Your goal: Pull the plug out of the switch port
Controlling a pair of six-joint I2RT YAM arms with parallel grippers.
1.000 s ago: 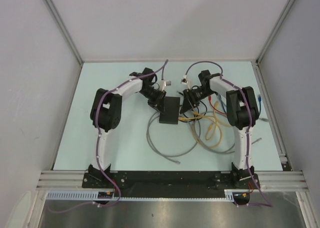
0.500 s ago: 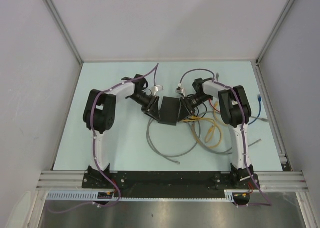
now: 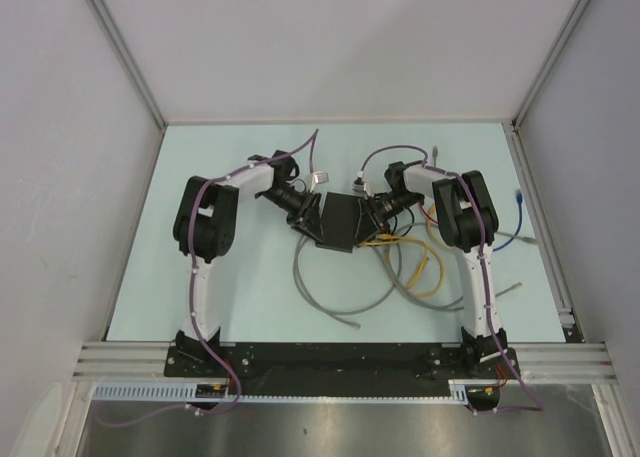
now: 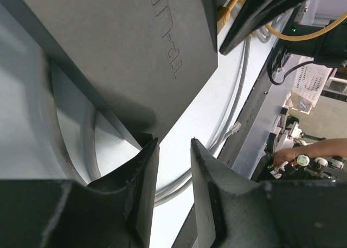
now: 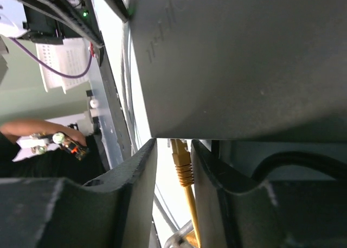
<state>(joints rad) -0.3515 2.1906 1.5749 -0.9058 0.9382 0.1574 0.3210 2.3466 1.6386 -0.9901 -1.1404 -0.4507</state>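
The switch (image 3: 340, 222) lies flat on the table (image 3: 230, 157), right between the two grippers and close against both. Its yellow plug (image 5: 181, 160) sits in the slim gap between the fingers of the right gripper (image 5: 173, 145), with its tip up at the box's edge just past the fingertips. From here I can't tell whether those fingers pinch it or only flank it. The left gripper (image 4: 174, 142) is parted narrowly on nothing, one fingertip at a corner of the box. A yellow cable (image 3: 425, 272) and a grey cable (image 3: 320, 299) loop in front of the grippers, towards the arms' bases, the yellow one only on the right gripper's side.
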